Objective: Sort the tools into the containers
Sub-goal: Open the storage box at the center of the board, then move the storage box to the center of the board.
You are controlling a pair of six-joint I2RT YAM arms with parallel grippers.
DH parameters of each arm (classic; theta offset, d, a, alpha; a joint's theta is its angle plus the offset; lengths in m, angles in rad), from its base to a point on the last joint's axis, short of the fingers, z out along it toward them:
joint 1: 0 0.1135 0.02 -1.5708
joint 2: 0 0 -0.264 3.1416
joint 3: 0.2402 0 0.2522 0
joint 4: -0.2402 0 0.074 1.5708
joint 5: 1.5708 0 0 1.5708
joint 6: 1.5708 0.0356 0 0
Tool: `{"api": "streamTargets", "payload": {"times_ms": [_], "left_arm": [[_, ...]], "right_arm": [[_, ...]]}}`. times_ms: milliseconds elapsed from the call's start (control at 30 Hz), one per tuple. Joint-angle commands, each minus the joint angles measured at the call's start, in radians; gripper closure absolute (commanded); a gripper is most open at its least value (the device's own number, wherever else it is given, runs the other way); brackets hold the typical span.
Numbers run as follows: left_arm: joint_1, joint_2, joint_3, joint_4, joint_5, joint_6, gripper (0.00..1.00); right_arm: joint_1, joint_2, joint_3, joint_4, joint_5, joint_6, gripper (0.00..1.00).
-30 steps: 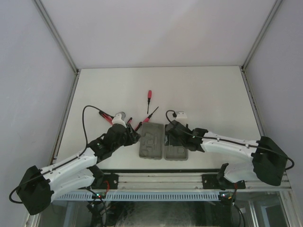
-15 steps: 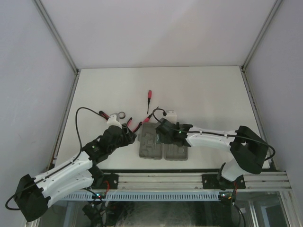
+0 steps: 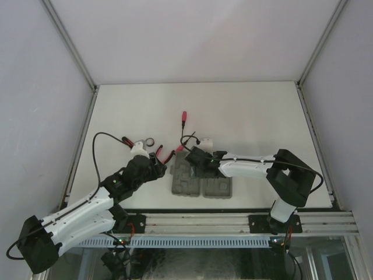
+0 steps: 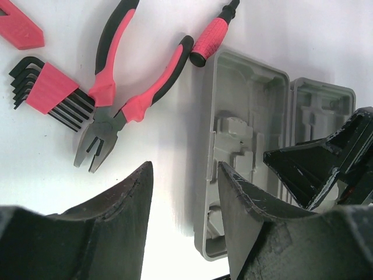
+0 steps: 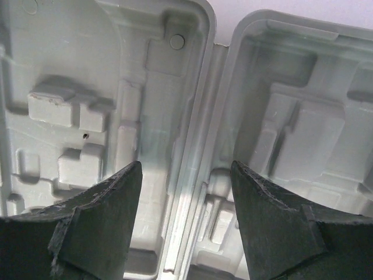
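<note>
Both hands open and empty; pliers lay ahead of the left hand.
The left hand (image 4: 183, 175) hovered with jaws apart, holding nothing, just left of the two grey trays (image 4: 245, 122); the right hand (image 5: 185, 169), likewise open and empty, hung over their seam. The pliers (image 4: 116, 99) lay just beyond the left hand, nose toward it, handles running away; the left arm was judged nearer. Farther out, a screwdriver (image 3: 183, 118) lay alone on the white desk (image 3: 262, 111), pale walls (image 3: 192, 41) around.
</note>
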Motion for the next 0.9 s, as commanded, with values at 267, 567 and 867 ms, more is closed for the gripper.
{"api": "streamTargets", "payload": {"times_ms": [267,567,867], "left_arm": [[0.007,-0.011,-0.014,0.004,-0.040,0.015,0.47],[0.017,-0.036,-0.005,-0.026,-0.049,0.016,0.47],[0.022,-0.040,-0.005,-0.033,-0.046,0.013,0.48]], "right_arm": [[-0.017,0.065,0.028,-0.124,0.030,-0.053,0.33],[-0.087,0.029,-0.015,-0.098,-0.017,-0.153,0.38],[-0.147,-0.020,-0.056,-0.058,-0.055,-0.264,0.42]]}}
